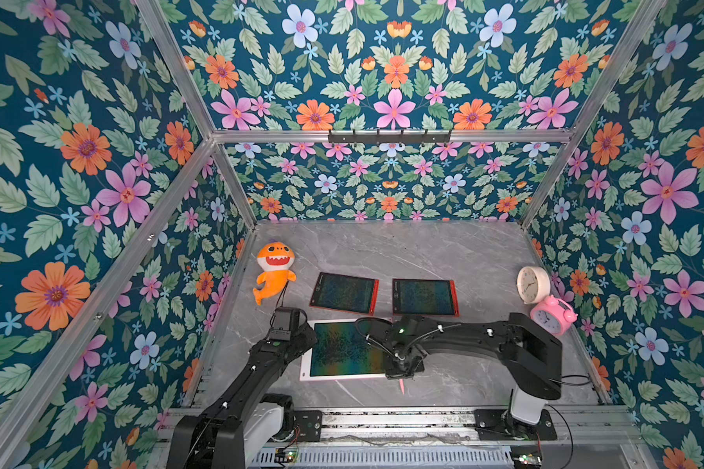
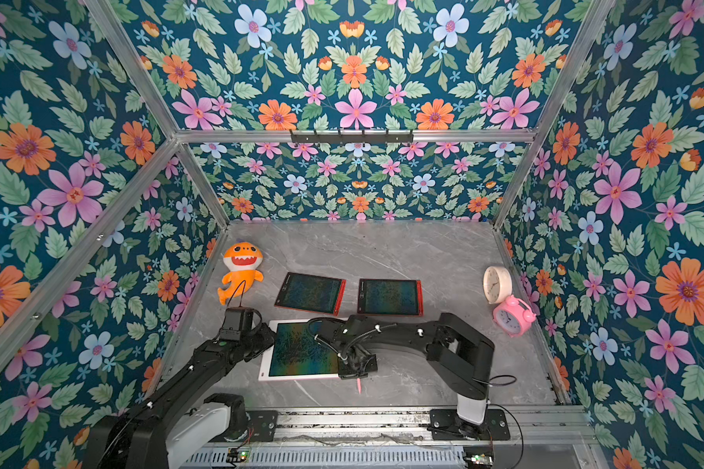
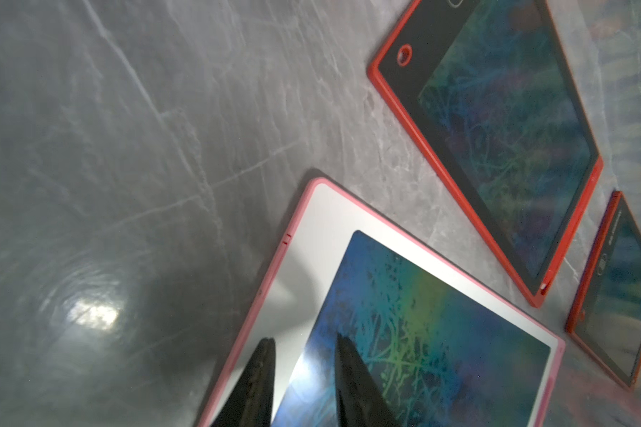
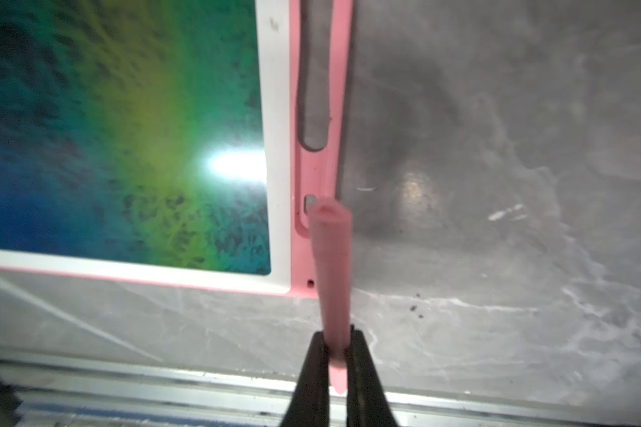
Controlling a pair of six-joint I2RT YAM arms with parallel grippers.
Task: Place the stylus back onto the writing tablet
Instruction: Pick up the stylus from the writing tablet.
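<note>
- An orange plush shark (image 1: pixel 275 272) lies on the grey table (image 1: pixel 444 251), far off to the left of both pairs of jaws, and has no part in the task.
- The left gripper (image 3: pixel 304 338) is held over a corner of the pink tablet (image 1: pixel 342 349). Its jaws stand narrowly apart with nothing between them. Whether their tips touch the tablet cannot be told.
- Two red tablets (image 1: pixel 344 293) (image 1: pixel 423 297) lie side by side beyond the left jaws, apart from the pink tablet.
- The slot (image 4: pixel 313 74) along the pink tablet's edge, just ahead of the right jaws, is seen empty: only grey shows in it.
- The right gripper (image 4: pixel 336 334) is closed on the pink stylus (image 4: pixel 330 266) near its pointed end. The blunt end reaches forward of the jaws to the near end of the slot. Contact there cannot be made out.
- The pick-up is judged done. Lining the stylus up along the slot, pressing it in and letting go are judged to be left.
- A white clock (image 1: pixel 532 284) and a pink alarm clock (image 1: pixel 551 314) stand well to the right of the right jaws.
</note>
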